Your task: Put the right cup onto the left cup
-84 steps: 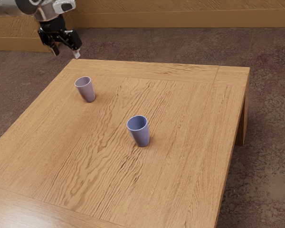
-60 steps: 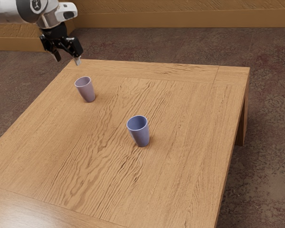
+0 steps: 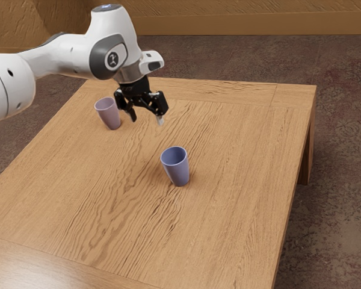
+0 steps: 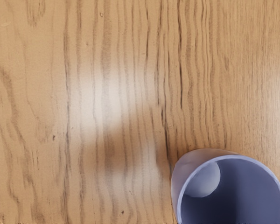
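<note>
And here is the state of play: two cups, one stack to make, and nothing of it made at this point! The blue cup (image 3: 178,171) stands upright on the table (image 3: 240,198), mouth up, and by its place toward the exterior view's right it looks to be the right cup, the one to be carried. The mauve cup (image 3: 109,114), upright too, waits well apart from it over toward the exterior view's left, its mouth free, surely the target. The hand (image 3: 147,119) hangs over the table, its fingers spread apart with nothing between them, above the wood and clear of both rims. The wrist view has the blue cup's mouth near the hand but off to one side, so this reads as the approach, and a short shift plus a descent seem called for before any grip. So what's done? At best, part of the reach! What's left? Practically the whole job: line up over the blue cup, get the fingers about its wall, close, lift, cross to the mauve cup, set it down on top and let go. The danger now, you'd judge, is coming down off centre and clipping that rim, which could tip the cup before the carry even begins
</note>
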Motion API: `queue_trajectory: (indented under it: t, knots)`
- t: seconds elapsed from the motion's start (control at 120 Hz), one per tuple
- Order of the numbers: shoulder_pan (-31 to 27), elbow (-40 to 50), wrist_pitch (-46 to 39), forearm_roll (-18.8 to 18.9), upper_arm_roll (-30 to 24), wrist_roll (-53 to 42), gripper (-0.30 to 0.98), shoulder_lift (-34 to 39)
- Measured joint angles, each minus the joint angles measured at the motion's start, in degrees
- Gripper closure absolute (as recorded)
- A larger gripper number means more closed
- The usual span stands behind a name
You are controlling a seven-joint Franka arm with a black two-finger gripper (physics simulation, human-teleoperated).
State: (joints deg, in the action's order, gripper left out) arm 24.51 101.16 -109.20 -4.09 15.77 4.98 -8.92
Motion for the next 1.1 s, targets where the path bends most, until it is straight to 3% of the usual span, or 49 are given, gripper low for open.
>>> queue_trajectory:
  t: [0.392,1.1]
  knots:
    - [2.6,7.9,-3.6,-2.6,-6.0,11.0,0.02,1.2]
    - [1.9,2.7,-6.8,-2.9,-7.6,19.6,0.03,-8.1]
